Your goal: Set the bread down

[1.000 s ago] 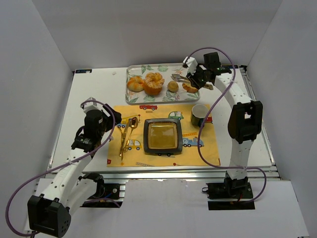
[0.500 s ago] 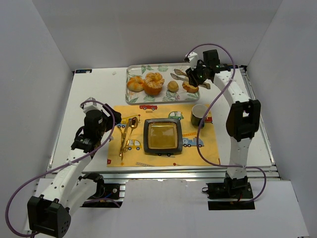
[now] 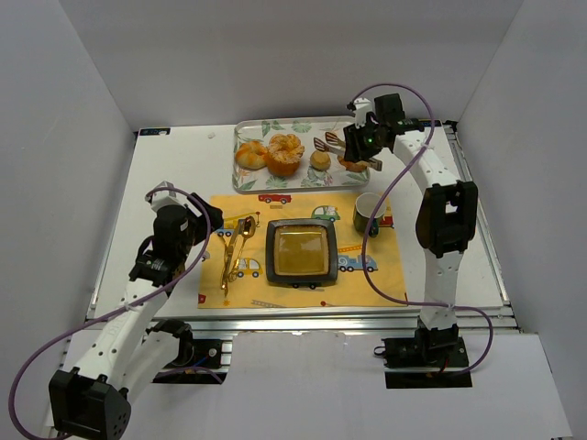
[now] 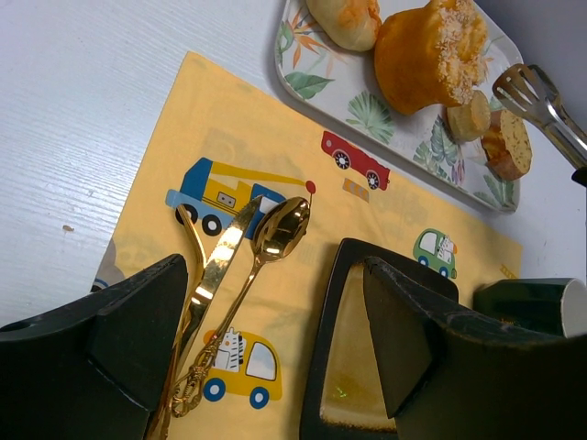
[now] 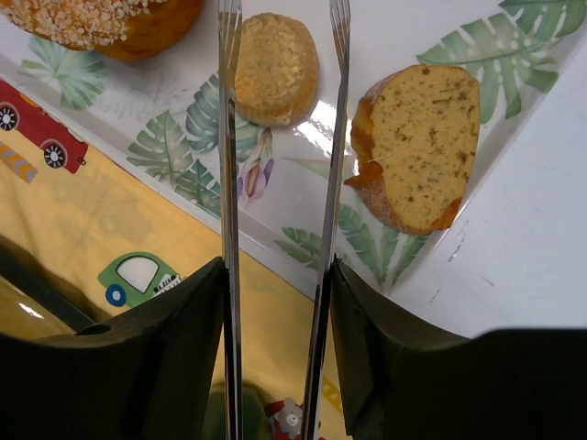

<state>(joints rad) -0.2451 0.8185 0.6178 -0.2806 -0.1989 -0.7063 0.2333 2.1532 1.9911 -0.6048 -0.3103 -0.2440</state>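
White walls box in a white desk, and from the near edge the first thing you meet is the left hand. It hangs well up at about 9 o'clock of the dark square plate, fingers spread wide with nothing in them. To my eye it is parked there to stay out of the way. Under it lies gold cutlery on the yellow placemat, laid like a table setting. The plate sits bare in the middle, probably waiting for the bread, with a green mug at its 2 o'clock.

Further back, at 12 o'clock, the leaf-printed tray carries the baked goods. The right hand reaches over its 3 o'clock end, fingers pressed on a pair of tongs whose blades stand apart. A small roll shows between the blade tips, though I cannot tell whether they touch it. A cut slice lies just beside, at the roll's 3 o'clock. Using tongs keeps the fingers off the food.
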